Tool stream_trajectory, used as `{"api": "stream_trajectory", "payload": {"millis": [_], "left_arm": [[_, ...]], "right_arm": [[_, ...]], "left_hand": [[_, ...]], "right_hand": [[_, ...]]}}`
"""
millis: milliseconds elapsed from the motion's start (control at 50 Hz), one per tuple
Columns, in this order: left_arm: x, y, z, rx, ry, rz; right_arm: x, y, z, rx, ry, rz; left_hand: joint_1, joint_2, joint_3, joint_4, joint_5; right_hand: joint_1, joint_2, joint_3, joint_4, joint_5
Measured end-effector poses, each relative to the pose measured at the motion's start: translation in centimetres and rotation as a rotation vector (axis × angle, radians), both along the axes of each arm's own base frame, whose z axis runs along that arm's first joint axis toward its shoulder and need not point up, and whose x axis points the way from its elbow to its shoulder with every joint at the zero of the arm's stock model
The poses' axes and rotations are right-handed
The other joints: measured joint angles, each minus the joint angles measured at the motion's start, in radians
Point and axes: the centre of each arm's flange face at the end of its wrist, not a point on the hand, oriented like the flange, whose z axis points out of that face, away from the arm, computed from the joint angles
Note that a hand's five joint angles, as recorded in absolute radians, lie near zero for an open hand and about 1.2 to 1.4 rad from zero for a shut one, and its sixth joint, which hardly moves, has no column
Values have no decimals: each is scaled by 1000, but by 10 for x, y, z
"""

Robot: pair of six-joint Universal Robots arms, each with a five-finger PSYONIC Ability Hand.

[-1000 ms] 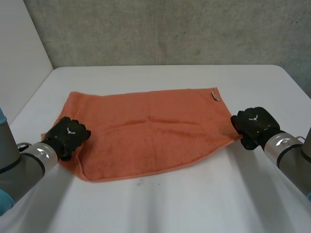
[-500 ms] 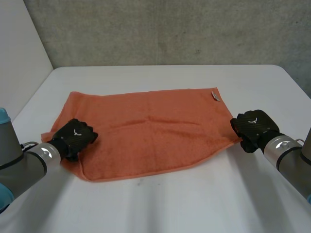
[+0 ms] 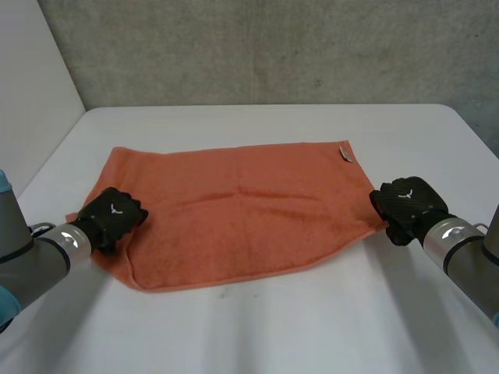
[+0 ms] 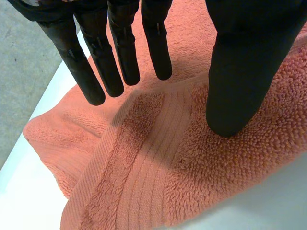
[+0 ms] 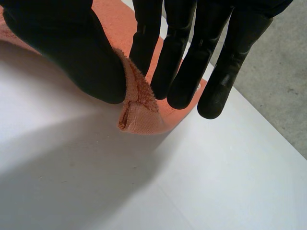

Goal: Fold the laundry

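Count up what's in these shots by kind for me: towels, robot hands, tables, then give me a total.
Towels: 1, the orange towel
Robot hands: 2, the left robot hand and the right robot hand
Tables: 1, the white table
Total: 4
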Motion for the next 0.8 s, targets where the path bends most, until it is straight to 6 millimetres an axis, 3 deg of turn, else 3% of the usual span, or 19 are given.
{"api": "stream_trajectory", "payload": {"millis": [260,440,660,800], "left_arm": [[1,0,-4,13,0,1],[1,-2,-10,25,-2,3],[5,-8,-6,5,-21,42],[20,-16,0,-23,-74,157]], "right_arm": [[0,1,-1,2,3,3],[0,1,-2,6,6,3],[0,1,-4,9,8,4],[0,0,-3,7,8,2]], "left_hand": [[-68,-65,-67,-66,-65],[1,1,-4,-1,0],[313,320,314,317,316],[525,541,538,542,540]], "right_hand": [[0,0,0,0,0],[0,0,0,0,0],[0,0,0,0,0],[0,0,0,0,0]]}}
